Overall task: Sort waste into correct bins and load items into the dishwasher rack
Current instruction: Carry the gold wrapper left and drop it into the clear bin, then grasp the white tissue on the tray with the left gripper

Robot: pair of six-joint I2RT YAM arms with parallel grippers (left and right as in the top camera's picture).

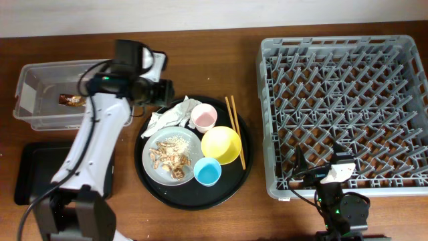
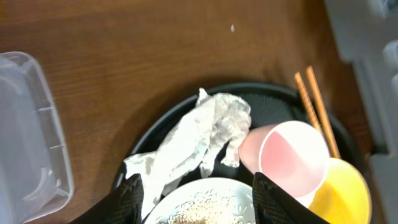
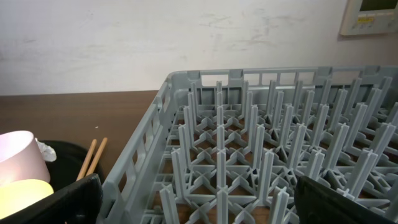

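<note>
The crumpled white napkin (image 1: 170,115) lies at the back left of the round black tray (image 1: 234,182), beside the pink cup (image 1: 204,117). The yellow bowl (image 1: 221,144), blue cup (image 1: 207,173) and chopsticks (image 1: 235,127) are on the same tray. Food scraps (image 1: 170,158) lie on the grey-white plate (image 1: 154,169). My left gripper (image 1: 168,94) is open and empty high above the napkin (image 2: 199,137), with the pink cup (image 2: 289,155) to its right. The brown wrapper (image 1: 72,100) lies in the clear tub (image 1: 40,77). My right gripper (image 3: 199,211) is open and empty at the grey rack's (image 1: 348,114) near-left corner.
The shallow flat black tray (image 1: 33,175) lies at the front left, below the clear tub. The rack (image 3: 249,155) fills the right wrist view, with the chopsticks (image 3: 92,158) and pink cup (image 3: 18,155) to its left. Brown wooden table lies around everything.
</note>
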